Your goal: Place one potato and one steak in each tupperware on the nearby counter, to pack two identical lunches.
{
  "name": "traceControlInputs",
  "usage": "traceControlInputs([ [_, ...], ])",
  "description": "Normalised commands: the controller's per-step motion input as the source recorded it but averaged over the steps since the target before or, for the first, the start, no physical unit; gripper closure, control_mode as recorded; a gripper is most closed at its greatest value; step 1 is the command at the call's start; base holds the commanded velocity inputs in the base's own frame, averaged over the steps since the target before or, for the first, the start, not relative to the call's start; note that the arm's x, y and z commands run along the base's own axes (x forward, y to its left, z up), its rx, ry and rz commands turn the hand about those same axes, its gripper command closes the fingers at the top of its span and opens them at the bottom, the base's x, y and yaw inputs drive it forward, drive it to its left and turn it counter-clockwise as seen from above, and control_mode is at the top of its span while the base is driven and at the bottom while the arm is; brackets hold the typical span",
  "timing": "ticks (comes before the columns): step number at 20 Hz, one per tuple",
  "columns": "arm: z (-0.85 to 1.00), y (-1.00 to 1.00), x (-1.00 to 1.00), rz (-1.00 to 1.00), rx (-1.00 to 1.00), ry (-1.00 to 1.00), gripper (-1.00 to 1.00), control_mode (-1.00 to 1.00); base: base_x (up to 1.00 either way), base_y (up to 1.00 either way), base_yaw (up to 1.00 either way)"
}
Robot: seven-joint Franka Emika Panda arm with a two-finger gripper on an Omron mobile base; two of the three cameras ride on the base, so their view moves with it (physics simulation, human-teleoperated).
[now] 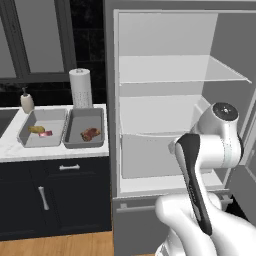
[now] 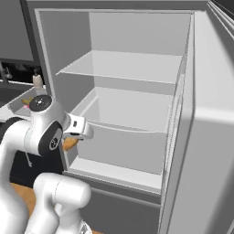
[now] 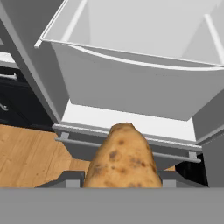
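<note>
A brown potato (image 3: pixel 122 159) fills the space between my gripper's (image 3: pixel 122 180) fingers, and the gripper is shut on it in front of the open fridge's lower drawer (image 3: pixel 140 83). In the right base view the potato (image 2: pixel 69 144) peeks out under the hand (image 2: pixel 77 130). On the counter (image 1: pixel 55 150) stand two grey tupperware boxes side by side. The left tupperware (image 1: pixel 26 131) holds a potato (image 1: pixel 36 129) and a steak (image 1: pixel 46 133). The right tupperware (image 1: pixel 73 131) holds one steak (image 1: pixel 91 133).
The fridge (image 1: pixel 165 100) stands open with bare shelves, its door (image 2: pixel 205 137) swung to the right. A paper towel roll (image 1: pixel 80 88) and a soap bottle (image 1: pixel 26 101) stand behind the boxes. A sink (image 1: pixel 3 120) lies at far left. Black cabinets (image 1: pixel 55 195) and wooden floor (image 3: pixel 30 153) are below.
</note>
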Motion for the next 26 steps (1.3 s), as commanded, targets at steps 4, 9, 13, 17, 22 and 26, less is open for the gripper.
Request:
traceControlInputs([
  [4,0.16,0.0,-0.17,-0.01,0.0,-0.02,1.0,-1.0,0.0,0.0,0.0],
  [9,0.0,0.0,-0.01,0.0,0.0,0.0,1.0,1.0,0.0,0.0,0.0],
  [13,0.0,0.0,0.0,0.0,0.0,0.0,1.0,1.0,0.0,0.06,0.0],
  [17,0.0,0.0,0.0,0.0,0.0,0.0,1.0,1.0,0.0,0.47,0.0],
  [22,0.0,0.0,0.0,0.0,0.0,0.0,1.0,1.0,0.0,0.89,0.0],
  [26,0.0,0.0,0.0,0.0,0.0,0.0,1.0,1.0,-0.01,0.94,-0.09],
])
